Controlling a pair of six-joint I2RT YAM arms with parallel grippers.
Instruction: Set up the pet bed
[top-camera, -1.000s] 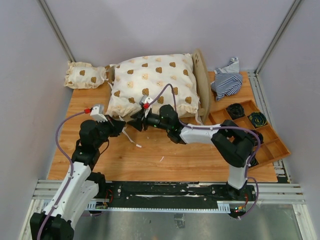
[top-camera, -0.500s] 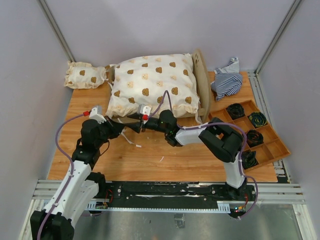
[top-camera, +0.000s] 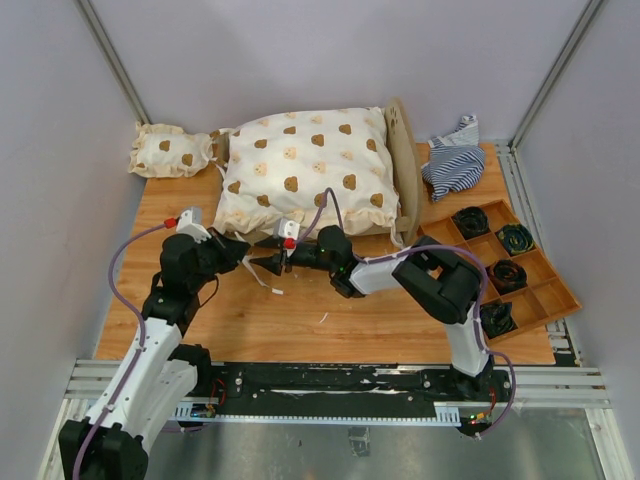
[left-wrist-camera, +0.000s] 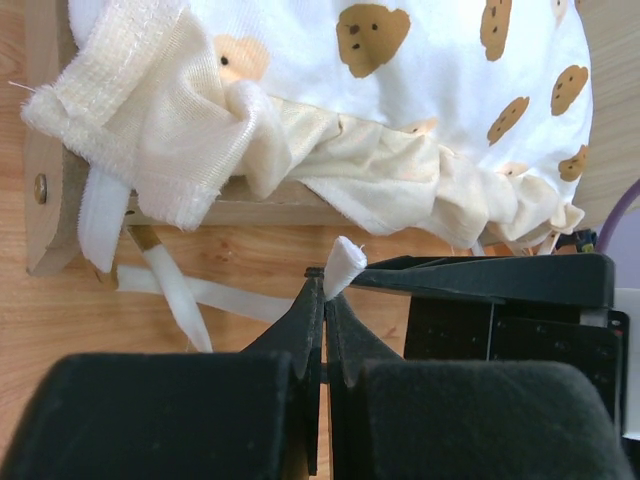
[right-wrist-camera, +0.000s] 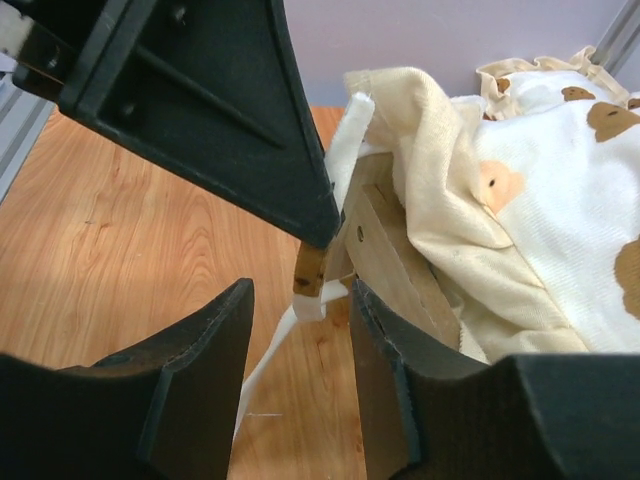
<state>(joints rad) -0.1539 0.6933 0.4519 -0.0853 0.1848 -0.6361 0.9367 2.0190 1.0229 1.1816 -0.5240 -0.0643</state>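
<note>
A: Left gripper (left-wrist-camera: 325, 300) is pinched tight on the white tie strap (left-wrist-camera: 345, 266), tip only. Right gripper (right-wrist-camera: 300, 345) has jaws apart around the strap end, holding nothing.
B: Pet bed (top-camera: 403, 150)?
A: Upper middle of the top view, mostly under the bear-print cushion (top-camera: 300, 165). Grippers meet at its lower-left corner.
B: Risk?
A: Thin bite, so a tug could slip the strap free. Fingers are nearly touching and could clash on closing.
B: Views?
A: Left wrist shows the pinch. Top view can't, but shows the small pillow (top-camera: 170, 152) and tray (top-camera: 545, 290).
</note>
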